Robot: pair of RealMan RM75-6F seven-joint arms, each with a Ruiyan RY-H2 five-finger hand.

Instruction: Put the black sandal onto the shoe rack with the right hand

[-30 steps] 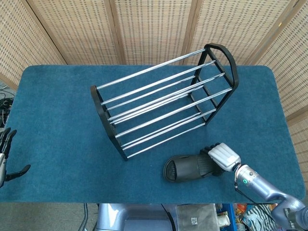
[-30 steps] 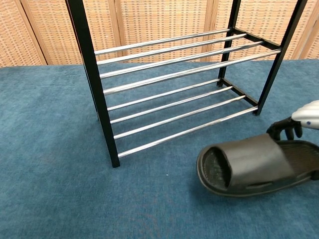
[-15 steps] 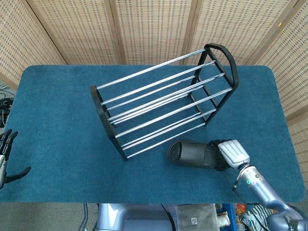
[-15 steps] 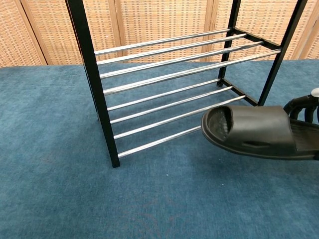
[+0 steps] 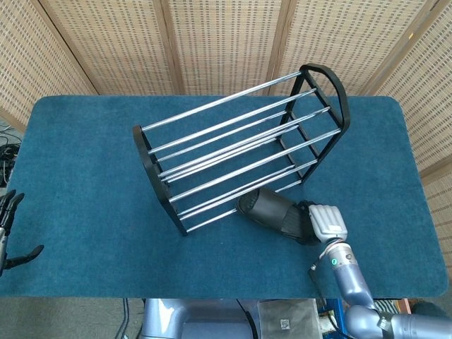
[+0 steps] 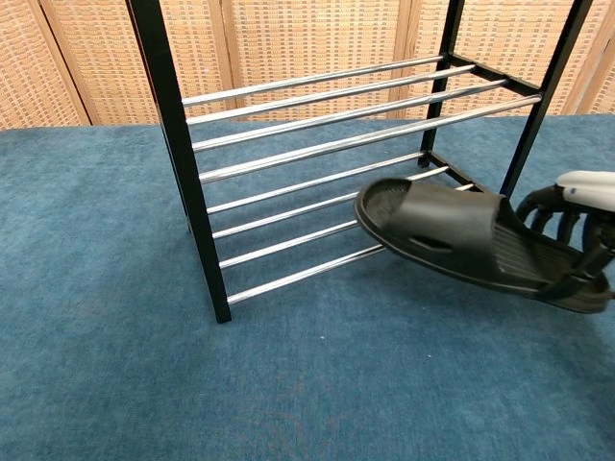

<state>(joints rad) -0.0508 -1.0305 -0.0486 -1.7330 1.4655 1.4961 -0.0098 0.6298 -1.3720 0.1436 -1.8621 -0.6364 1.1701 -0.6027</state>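
The left hand point(image 5: 8, 229) hung at the near left edge of the blue tabletop point(image 5: 85, 176), off the cloth, fingers spread and holding nothing, much as it had half a second before. Nearer the middle, the right hand point(image 5: 321, 222) gripped the heel of the black sandal point(image 5: 272, 210), dark fingers point(image 6: 555, 213) curled around its back end. Since the earlier frame the sandal had swung from lying level beside the rack to tilting toe-first into it: in the chest view its toe point(image 6: 384, 206) sat over the front rails of the lower shelf, heel lower and outside the rack. Beyond, the shoe rack point(image 5: 240, 141) stood unmoved, its chrome rails running between the black end frames.
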